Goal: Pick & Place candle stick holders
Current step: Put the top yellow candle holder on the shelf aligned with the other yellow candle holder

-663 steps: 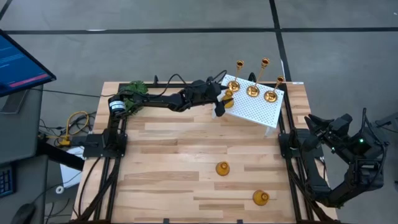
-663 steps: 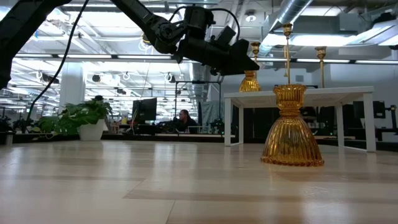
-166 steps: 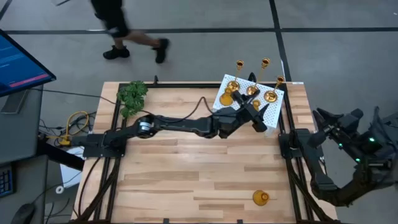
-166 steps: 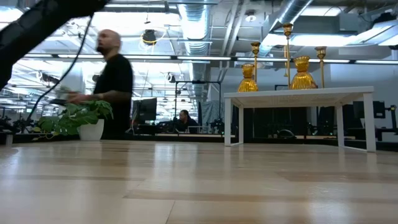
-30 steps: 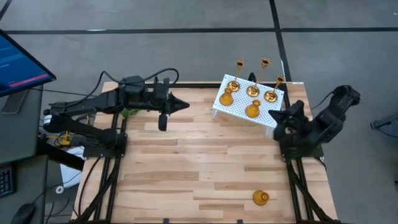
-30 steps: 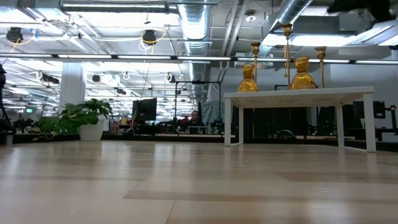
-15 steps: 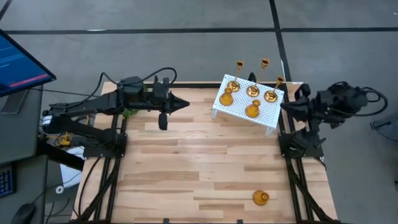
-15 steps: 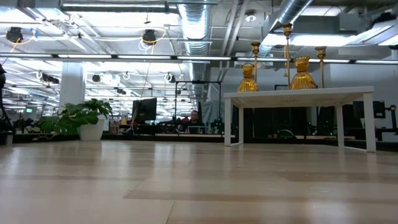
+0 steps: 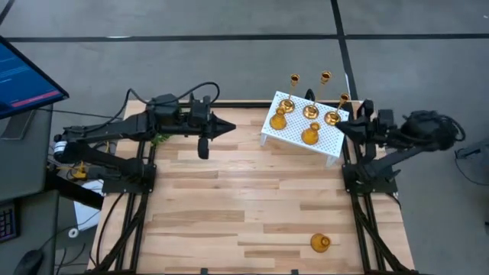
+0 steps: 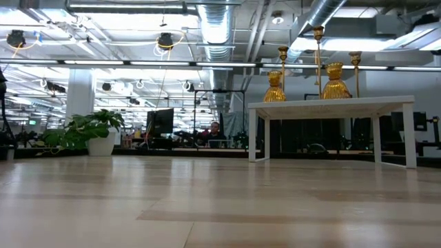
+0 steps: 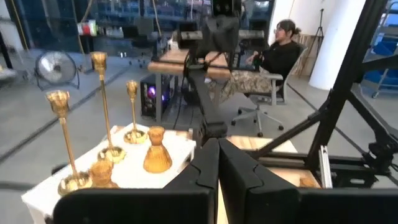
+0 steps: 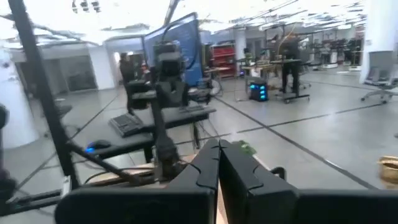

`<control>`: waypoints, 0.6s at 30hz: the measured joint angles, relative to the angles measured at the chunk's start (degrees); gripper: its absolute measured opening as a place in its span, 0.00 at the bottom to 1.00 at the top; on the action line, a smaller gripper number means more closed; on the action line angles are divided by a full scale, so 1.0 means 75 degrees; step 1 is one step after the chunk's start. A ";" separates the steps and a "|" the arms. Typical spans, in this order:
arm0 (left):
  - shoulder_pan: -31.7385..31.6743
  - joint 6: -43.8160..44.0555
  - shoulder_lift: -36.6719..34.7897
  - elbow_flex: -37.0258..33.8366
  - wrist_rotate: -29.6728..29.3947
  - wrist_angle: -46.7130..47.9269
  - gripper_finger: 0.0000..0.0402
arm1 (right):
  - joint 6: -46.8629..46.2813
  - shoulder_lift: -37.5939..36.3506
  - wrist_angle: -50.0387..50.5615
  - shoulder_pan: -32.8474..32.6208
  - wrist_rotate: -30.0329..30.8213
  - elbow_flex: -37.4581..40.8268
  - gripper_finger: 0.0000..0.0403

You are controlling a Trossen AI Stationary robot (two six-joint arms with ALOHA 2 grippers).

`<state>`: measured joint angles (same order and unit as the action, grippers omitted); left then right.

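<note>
On the white perforated stand (image 9: 325, 142) at the table's far right stand three tall brass candle stick holders (image 9: 311, 111) and two squat amber ones (image 9: 309, 136) (image 10: 335, 81). A third squat holder (image 9: 320, 243) rests on its base near the table's front edge, right of the middle. My left gripper (image 9: 229, 127) hovers shut over the far left part of the table, pointing toward the stand, with nothing in it. My right gripper (image 9: 340, 128) is shut and held in the air just beside the stand's right end. The left wrist view shows the holders (image 11: 157, 151) on the stand ahead.
A green plant (image 10: 89, 131) stands at the far left corner, mostly under my left arm in the high view. The wooden table (image 9: 229, 221) stretches bare between the stand and the lone holder. A person sits in the room beyond (image 11: 280, 53).
My right arm has unfolded from beside the table's right edge; its shut gripper has swung up and toward the table's left, and is now at the stand's right end. The holders have not moved.
</note>
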<state>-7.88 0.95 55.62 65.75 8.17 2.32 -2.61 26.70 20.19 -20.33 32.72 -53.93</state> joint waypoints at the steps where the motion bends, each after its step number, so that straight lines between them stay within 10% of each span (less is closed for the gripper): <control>1: 0.0000 0.0056 0.0032 -0.0008 0.0005 0.0042 0.01 | 0.0008 -0.0016 0.0042 0.0270 -0.0172 -0.0005 0.00; 18: -0.1177 0.0829 -0.1058 -0.2015 0.0542 -0.0275 0.01 | -0.2402 -0.0008 0.3162 0.2435 -0.0535 0.1146 0.00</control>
<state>-16.70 7.17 47.69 50.64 12.23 0.26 -20.63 26.64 43.90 -2.07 28.71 -45.34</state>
